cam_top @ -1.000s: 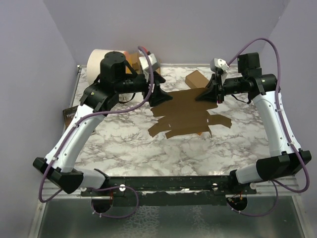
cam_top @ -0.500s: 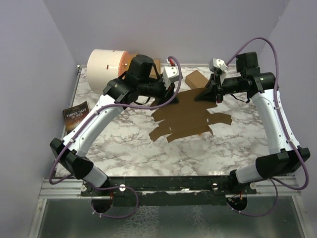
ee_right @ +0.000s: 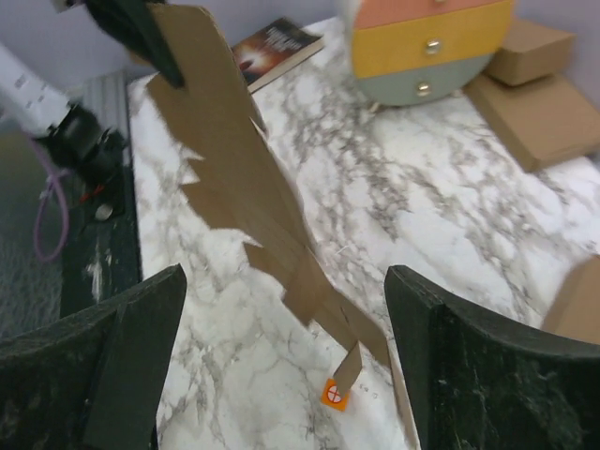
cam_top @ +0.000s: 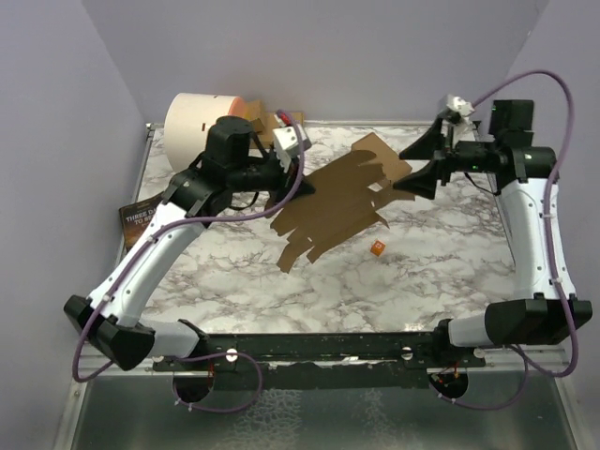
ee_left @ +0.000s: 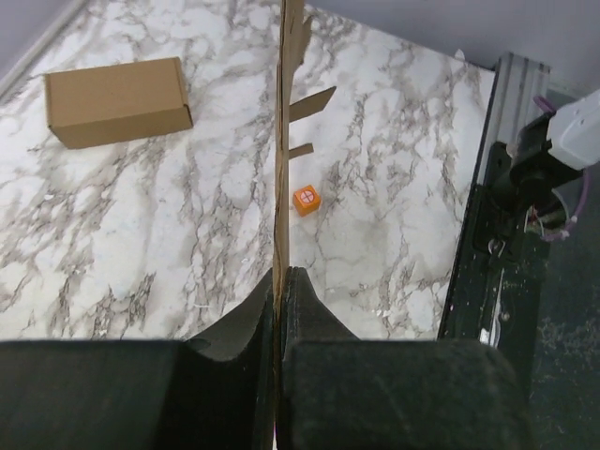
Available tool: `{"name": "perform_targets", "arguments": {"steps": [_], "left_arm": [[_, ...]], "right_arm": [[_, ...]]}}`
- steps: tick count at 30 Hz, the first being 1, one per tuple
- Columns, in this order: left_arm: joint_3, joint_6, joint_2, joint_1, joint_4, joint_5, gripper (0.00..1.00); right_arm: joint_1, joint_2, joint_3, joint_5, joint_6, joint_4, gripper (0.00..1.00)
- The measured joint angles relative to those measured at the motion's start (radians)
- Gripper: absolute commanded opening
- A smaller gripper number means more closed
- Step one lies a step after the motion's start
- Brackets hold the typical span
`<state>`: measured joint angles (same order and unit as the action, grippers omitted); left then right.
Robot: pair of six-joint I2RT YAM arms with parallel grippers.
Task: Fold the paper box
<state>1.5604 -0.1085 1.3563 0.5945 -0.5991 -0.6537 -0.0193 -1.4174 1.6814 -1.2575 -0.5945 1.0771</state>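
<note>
**Near edge.** A black metal rail (cam_top: 319, 345) carries both arm bases along the front of the white-and-grey marble-patterned table (cam_top: 281, 295).

**Mid-table.** A small orange cube (cam_top: 377, 247) with a pale round mark on its top face lies alone on the marble. It is near the lower edge of the raised sheet but not touching it.

**Paper box** (cam_top: 333, 202). It is a flat die-cut sheet of plain brown cardboard, unfolded, lifted off the table and tilted, with notched flaps along its near side. It spans the middle of the table from one gripper toward the other. The left wrist view shows it edge-on as a thin upright line.

**Left gripper** (cam_top: 285, 171). It is clamped on the sheet's left edge, with the cardboard pinched tight between both pads (ee_left: 300, 300).

**Right gripper** (cam_top: 401, 173). Its fingers (ee_right: 141, 347) are spread wide and grip nothing. The sheet's narrow right end reaches into the gap. I cannot tell whether it brushes a finger.

**Left margin.** A dark paperback book (cam_top: 141, 220) lies at the table's left edge.

**Far side.**
- A closed, plain brown oblong cardboard carton (ee_left: 117, 100) lies flat on the marble.
- In the far-left corner stands a round cream cabinet (cam_top: 199, 117). The right wrist view shows its salmon, yellow and grey-green drawers with small knobs.
- Just beside the cabinet are flat brown cardboard boxes (ee_right: 534, 117).
</note>
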Motion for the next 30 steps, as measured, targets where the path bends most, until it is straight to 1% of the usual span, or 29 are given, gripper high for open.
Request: {"name": "perform_targets", "arguments": {"steps": [3,5,7,8,9,12,14,18,20,21,23,30], "left_arm": [[-0.083,0.068,-0.093,-0.044,0.066,0.002,0.00],[-0.130,0.121,-0.151,-0.072,0.123,0.003,0.00],[-0.164,0.175,-0.198,-0.097,0.178,0.004,0.00],[-0.175,0.206,-0.217,-0.109,0.203,0.004,0.00],[-0.181,0.225,-0.230,-0.118,0.222,0.005,0.00],[-0.183,0.295,-0.254,-0.143,0.280,0.011,0.00],[-0.183,0.342,-0.261,-0.155,0.318,0.014,0.00],[-0.183,0.418,-0.262,-0.161,0.384,0.015,0.00],[-0.183,0.437,-0.261,-0.161,0.402,0.014,0.00],[-0.183,0.483,-0.261,-0.162,0.452,0.013,0.00],[-0.183,0.529,-0.259,-0.162,0.504,0.008,0.00],[-0.183,0.647,-0.255,-0.162,0.634,-0.014,0.00]], "right_arm": [[0.116,0.076,-0.090,-0.034,0.103,-0.108,0.93],[0.166,0.151,-0.207,-0.048,0.187,-0.220,0.97],[0.201,0.234,-0.360,-0.069,0.317,-0.383,1.00],[0.212,0.261,-0.418,-0.074,0.373,-0.440,1.00],[0.224,0.292,-0.499,-0.084,0.443,-0.542,1.00],[0.245,0.344,-0.689,-0.097,0.628,-0.782,1.00],[0.251,0.370,-0.830,-0.098,0.776,-0.982,1.00],[0.254,0.401,-1.020,-0.091,1.011,-1.298,1.00],[0.254,0.401,-1.063,-0.085,1.106,-1.425,1.00],[0.254,0.396,-1.070,-0.084,1.147,-1.480,1.00],[0.246,0.368,-1.065,-0.077,1.239,-1.591,1.00],[0.192,0.240,-1.041,-0.037,1.507,-1.872,1.00]]}}
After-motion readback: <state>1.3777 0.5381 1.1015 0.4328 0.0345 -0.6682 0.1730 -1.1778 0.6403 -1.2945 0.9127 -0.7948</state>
